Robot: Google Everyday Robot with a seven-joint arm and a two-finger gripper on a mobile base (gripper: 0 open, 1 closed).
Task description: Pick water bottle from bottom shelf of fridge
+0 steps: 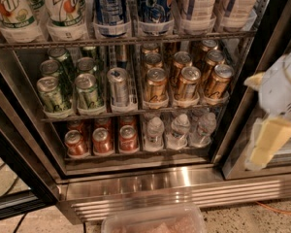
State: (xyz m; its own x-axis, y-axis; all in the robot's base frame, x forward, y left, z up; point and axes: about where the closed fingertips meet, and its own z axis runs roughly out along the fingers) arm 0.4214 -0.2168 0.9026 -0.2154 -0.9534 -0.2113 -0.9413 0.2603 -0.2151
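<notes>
Camera view: your claw hangs spread and empty, well to the right of the red cans and outside the fridge. The water bottle stands just right of those cans on the bottom shelf, with more bottles beside it. Watch it: they're packed tight, so going in you could topple a neighbour or clip the rack above the cans.

At the right edge we are showing our end effector: rounded white housing, blocky pale-yellow fingers spread apart.
</notes>
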